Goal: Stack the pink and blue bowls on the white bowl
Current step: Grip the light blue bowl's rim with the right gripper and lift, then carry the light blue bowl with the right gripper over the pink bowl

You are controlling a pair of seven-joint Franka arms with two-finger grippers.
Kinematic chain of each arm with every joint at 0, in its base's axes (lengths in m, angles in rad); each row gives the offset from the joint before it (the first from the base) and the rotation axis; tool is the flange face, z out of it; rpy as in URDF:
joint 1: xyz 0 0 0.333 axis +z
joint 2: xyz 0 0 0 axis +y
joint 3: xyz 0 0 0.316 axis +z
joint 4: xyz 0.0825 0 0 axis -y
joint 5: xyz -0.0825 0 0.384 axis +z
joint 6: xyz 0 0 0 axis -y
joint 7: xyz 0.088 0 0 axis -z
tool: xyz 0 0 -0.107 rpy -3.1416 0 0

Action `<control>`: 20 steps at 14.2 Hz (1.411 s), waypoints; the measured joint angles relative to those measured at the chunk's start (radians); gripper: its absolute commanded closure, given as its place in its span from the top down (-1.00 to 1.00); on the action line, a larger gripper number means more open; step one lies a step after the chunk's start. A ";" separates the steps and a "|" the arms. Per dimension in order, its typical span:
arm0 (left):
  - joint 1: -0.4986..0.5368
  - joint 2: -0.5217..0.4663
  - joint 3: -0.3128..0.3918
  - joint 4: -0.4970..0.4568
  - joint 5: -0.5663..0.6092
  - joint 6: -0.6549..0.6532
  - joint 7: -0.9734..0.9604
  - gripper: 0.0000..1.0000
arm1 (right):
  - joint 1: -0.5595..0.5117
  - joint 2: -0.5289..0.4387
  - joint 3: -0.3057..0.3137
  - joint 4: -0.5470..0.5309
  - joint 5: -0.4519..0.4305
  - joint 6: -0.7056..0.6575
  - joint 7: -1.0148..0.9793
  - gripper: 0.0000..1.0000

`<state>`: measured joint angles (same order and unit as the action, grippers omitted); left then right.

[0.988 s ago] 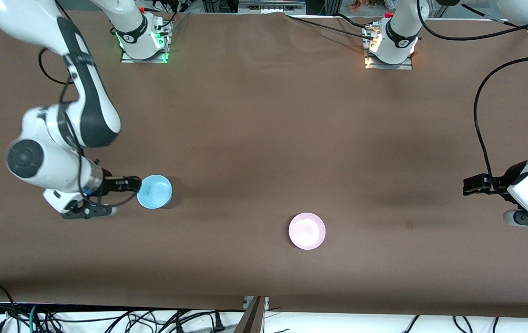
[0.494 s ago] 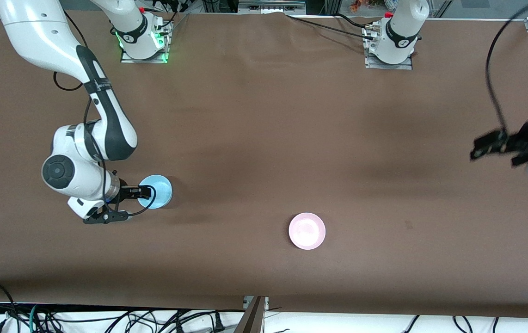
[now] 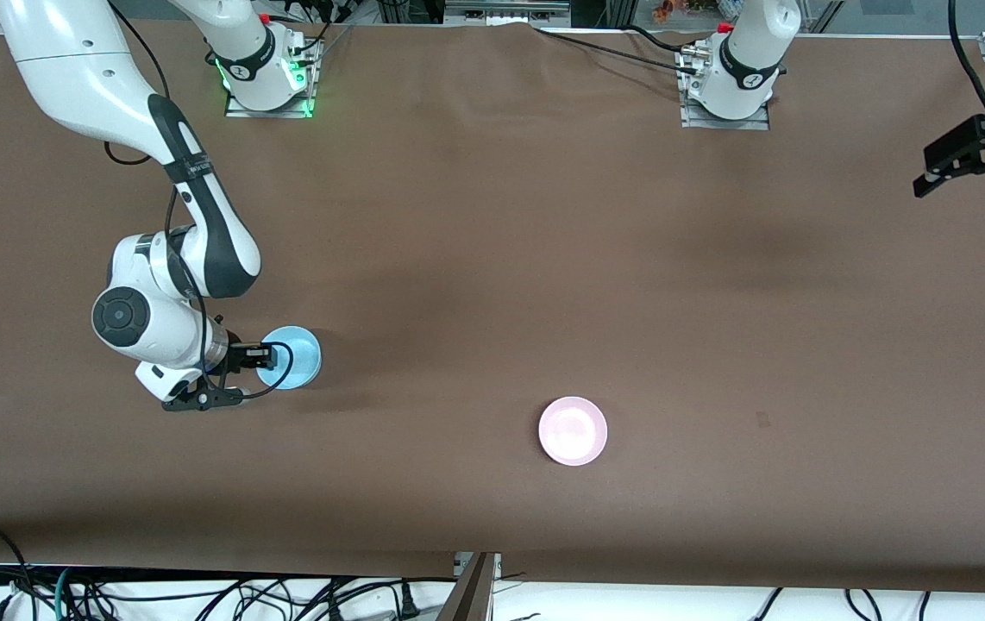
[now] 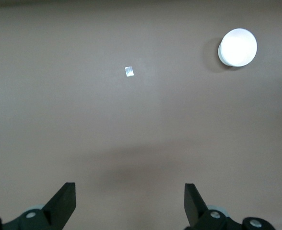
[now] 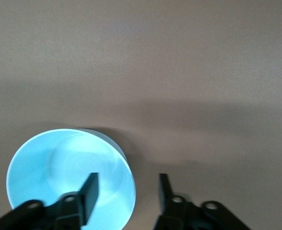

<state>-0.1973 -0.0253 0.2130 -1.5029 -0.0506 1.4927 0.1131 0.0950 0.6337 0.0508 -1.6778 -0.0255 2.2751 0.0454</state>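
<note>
Right now nothing is stacked yet: the blue bowl (image 3: 289,357) and the pink bowl (image 3: 573,430) sit well apart on the brown table (image 3: 492,259), and no white bowl shows in the front view at all. So both placements look left to do, 2 of 2.

Down at the right arm's end, the right gripper (image 3: 261,355) straddles the blue bowl's rim. From the right wrist view, 1 finger hangs inside the bowl (image 5: 70,178) and the other just outside the wall, a gap on each side, so the pincer is narrowing around the rim but not yet pinching it, as far as I can judge.

Over at the left arm's end, the left gripper (image 3: 971,168) hangs high above the table, spread wide and empty, waiting. Its wrist view catches a pale round bowl (image 4: 237,47) far off, washed out by glare, most likely the pink one.

Both bowls look glossy, shallow, upright and empty. Blue is sky-light; pink is very pale and lies nearer the front camera, about mid-table.
</note>
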 measured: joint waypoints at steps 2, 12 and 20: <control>0.000 -0.040 -0.037 -0.056 0.029 0.012 -0.049 0.93 | 0.000 0.009 0.000 -0.002 0.000 0.000 0.000 -0.21; 0.001 -0.128 -0.092 -0.242 0.101 0.097 -0.088 1.00 | 0.007 0.006 0.015 0.013 0.021 -0.015 0.044 -1.00; -0.002 -0.033 -0.101 -0.104 0.129 -0.003 -0.089 1.00 | 0.200 0.060 0.042 0.299 0.169 -0.194 0.552 -1.00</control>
<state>-0.1993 -0.0586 0.1119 -1.6069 0.0780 1.4902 0.0245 0.2951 0.6936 0.0924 -1.3789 0.1434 2.0815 0.5973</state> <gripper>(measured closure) 0.000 0.982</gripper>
